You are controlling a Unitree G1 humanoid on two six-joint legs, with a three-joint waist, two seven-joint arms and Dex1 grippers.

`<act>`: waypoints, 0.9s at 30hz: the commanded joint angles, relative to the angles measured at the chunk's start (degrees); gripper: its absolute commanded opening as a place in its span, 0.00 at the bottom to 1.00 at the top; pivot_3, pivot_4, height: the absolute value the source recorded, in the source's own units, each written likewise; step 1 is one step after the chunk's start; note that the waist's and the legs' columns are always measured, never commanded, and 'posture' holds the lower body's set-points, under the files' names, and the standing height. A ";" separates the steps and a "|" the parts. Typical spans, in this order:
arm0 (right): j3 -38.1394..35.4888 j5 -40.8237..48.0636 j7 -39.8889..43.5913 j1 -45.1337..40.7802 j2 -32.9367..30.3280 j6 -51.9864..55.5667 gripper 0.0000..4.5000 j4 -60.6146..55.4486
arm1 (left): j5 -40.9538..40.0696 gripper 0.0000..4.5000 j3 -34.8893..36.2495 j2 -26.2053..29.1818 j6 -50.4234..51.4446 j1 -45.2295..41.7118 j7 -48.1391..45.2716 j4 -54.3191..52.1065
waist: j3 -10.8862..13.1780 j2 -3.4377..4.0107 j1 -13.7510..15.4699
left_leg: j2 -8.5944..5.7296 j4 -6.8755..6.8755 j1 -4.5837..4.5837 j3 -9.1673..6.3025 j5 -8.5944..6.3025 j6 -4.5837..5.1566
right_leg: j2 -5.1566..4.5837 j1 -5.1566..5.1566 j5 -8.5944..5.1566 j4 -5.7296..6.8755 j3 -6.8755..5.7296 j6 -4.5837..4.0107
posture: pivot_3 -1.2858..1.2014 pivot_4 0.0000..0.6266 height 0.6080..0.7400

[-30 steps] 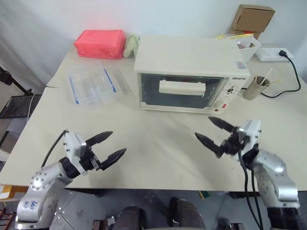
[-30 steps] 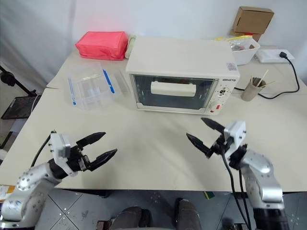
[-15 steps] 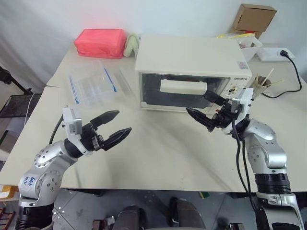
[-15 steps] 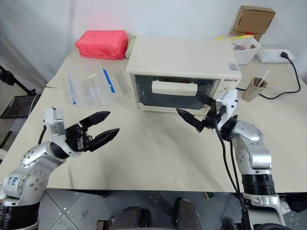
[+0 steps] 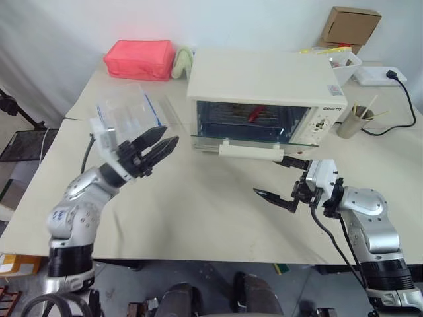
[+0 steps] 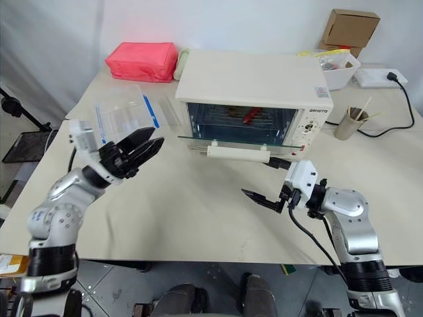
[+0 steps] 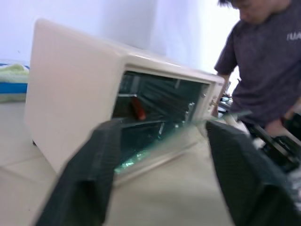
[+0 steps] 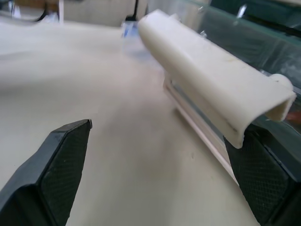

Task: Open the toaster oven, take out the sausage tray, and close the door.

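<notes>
Now the door has been swung partway down and the oven stands open.
One left gripper (image 5: pixel 158 148), fingers apart, has been raised beside one toaster oven (image 5: pixel 264 99); inside, one red sausage (image 5: pixel 256 113) is seen, its tray unclear; one door (image 5: pixel 244 140) is tilted partway open at the right gripper (image 5: pixel 277 178), fingers spread wide, empty.

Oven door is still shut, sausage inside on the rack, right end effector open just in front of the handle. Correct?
Not quite. The door is already partway down, tilted open, as the left eye view shows. The rest holds: the red sausage sits inside the oven, and the right end effector is open just in front of the white handle.
</notes>
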 commanded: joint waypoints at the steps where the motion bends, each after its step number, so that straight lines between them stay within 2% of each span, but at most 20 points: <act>1: 0.33 -1.38 0.93 0.22 -0.39 -5.17 1.00 0.24 | 3.44 0.39 -3.01 -2.75 -2.09 -5.28 -0.55 5.05 | 0.00 -0.01 0.04 | 0.00 0.00 0.00 0.00 0.00 0.00 | 0.02 0.00 0.00 0.00 -0.02 0.00 | 0.52 0.24 1.00; 6: 0.91 -3.37 1.09 0.62 -0.68 -9.76 1.00 1.92 | 9.11 0.04 -6.05 -7.10 -6.01 -11.23 -1.09 13.56 | 0.02 -0.03 0.06 | 0.02 0.07 -0.02 0.00 0.00 0.01 | 0.08 0.01 0.00 0.00 -0.05 0.01 | 0.52 0.24 1.00; 7: 0.95 -3.72 1.12 0.90 -0.84 -10.45 1.00 2.09 | 10.37 0.01 -7.09 -7.73 -6.65 -11.90 -1.56 14.91 | 0.02 -0.03 0.07 | 0.03 0.07 -0.02 0.00 0.00 0.01 | 0.09 0.01 0.00 0.00 -0.05 0.01 | 0.52 0.24 1.00; 13: -0.71 -4.79 -1.18 4.23 -1.08 -12.57 1.00 1.12 | 13.73 0.01 -9.93 -9.18 -8.34 -12.52 -5.37 18.23 | 0.02 -0.04 0.16 | 0.04 0.08 -0.03 0.00 0.01 0.01 | 0.10 0.01 0.00 0.00 -0.05 0.01 | 0.52 0.24 1.00; 18: -7.26 -4.50 -6.58 17.83 -1.55 -12.11 1.00 -5.12 | 15.53 0.01 -11.07 -8.40 -9.10 -11.41 -8.83 18.33 | 0.02 -0.04 1.54 | 0.04 0.16 -0.08 -0.08 0.00 0.01 | 0.06 0.03 0.00 -0.01 -0.09 0.01 | 0.52 0.24 1.00; 23: -17.00 -4.25 -12.08 35.42 -0.57 -11.13 1.00 -11.84 | 20.06 0.01 -14.44 -6.68 -13.64 -7.72 -13.78 17.95 | 0.00 0.00 1.45 | 0.02 0.17 -0.09 -0.06 -0.01 0.02 | 0.04 0.08 0.02 -0.09 -0.05 0.04 | 0.52 0.24 1.00; 27: -23.20 -2.80 -16.54 40.78 -0.16 -8.77 1.00 -15.78 | 21.72 0.01 -14.97 -6.85 -15.29 -5.09 -13.93 17.18 | 0.02 -0.03 1.13 | 0.07 0.17 0.11 -0.07 -0.03 -0.02 | 0.00 0.29 0.02 -0.17 0.11 0.04 | 0.52 0.24 1.00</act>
